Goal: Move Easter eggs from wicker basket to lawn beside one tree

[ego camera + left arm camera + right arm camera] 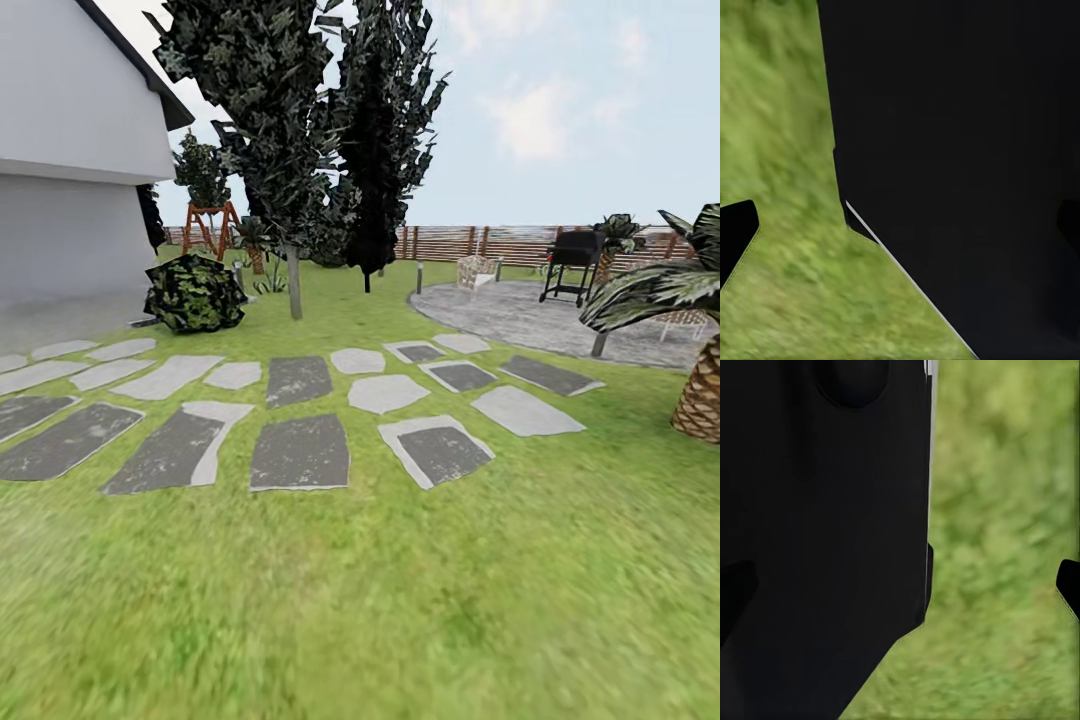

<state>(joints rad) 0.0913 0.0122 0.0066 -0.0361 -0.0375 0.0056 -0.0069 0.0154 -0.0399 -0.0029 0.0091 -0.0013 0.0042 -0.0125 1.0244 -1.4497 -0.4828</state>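
Below both wrist cameras lies blurred grass. At my left pincer, one dark fingertip (735,236) shows against the lawn (780,150), with a large black body panel (960,172) close alongside; whether this pincer is open or closed cannot be determined. At my right pincer, one dark fingertip (1069,585) shows beside a similar black panel (817,540); its state likewise cannot be determined.

Head view: green lawn (400,600) runs from 6 o'clock to the centre. Grey stepping stones (300,452) cross from 9 to 3 o'clock. A thin pale trunk, the tree (294,282), stands at 11 o'clock, near a dark columnar tree (372,150). A leafy bush (194,293) sits at 10 o'clock before the white house (70,150). A slat fence (500,243), paved patio (540,315) and black grill (572,262) lie toward 2 o'clock; a palm (700,390) stands at 3 o'clock.
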